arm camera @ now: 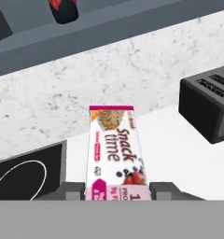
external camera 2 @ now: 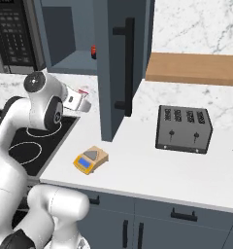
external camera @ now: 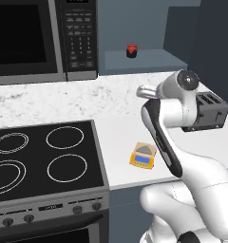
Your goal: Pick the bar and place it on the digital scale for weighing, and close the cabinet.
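My gripper (arm camera: 116, 192) is shut on the bar (arm camera: 115, 147), a pink-and-white wrapped snack bar that sticks out forward between the fingers (arm camera: 69, 190). It hangs in the air above the white counter, in front of the open cabinet. From the right base view the gripper (external camera 2: 81, 100) sits left of the cabinet door (external camera 2: 110, 63), with the bar (external camera 2: 82, 92) just peeking out. The gripper (external camera: 145, 91) is well above and behind the digital scale (external camera: 143, 155), which is small and yellow-orange with a tan plate. The scale (external camera 2: 91, 159) stands near the counter's front edge. The door is swung out, its black handle (external camera 2: 129, 65) facing right.
A small red-and-black object (external camera: 131, 50) stands on the cabinet shelf. The dark toaster (external camera 2: 183, 128) sits on the counter to the right. The black microwave (external camera: 40, 38) hangs at the left above the stove (external camera: 40, 156). A wooden board (external camera 2: 196, 68) lies at the back right.
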Robot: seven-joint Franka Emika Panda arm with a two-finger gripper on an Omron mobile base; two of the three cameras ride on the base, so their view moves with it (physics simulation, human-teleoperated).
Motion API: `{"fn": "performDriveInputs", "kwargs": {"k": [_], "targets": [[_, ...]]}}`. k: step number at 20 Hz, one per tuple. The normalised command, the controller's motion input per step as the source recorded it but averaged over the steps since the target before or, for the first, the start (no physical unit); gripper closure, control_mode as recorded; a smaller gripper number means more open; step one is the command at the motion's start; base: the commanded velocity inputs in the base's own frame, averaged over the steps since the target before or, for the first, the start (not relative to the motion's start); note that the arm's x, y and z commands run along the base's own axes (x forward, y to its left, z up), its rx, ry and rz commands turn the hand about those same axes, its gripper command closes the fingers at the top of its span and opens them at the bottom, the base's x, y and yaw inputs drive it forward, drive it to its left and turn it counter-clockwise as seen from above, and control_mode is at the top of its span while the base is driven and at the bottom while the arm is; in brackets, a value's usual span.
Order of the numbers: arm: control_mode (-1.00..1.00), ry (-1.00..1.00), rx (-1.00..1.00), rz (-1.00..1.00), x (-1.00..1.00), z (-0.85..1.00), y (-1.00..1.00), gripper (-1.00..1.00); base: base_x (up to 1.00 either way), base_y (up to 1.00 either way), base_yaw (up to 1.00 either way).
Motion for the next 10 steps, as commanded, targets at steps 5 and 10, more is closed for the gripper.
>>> {"fn": "performDriveInputs", "kwargs": {"k": [5, 10], "targets": [[-1.00, 0.02, 0.00, -0.02, 0.07, -0.14, 0.00, 1.00, 0.00, 0.00, 0.00], [-1.00, 0.15, -0.05, -0.05, -0.01, -0.86, 0.00, 1.00, 0.00, 0.00, 0.00]]}}
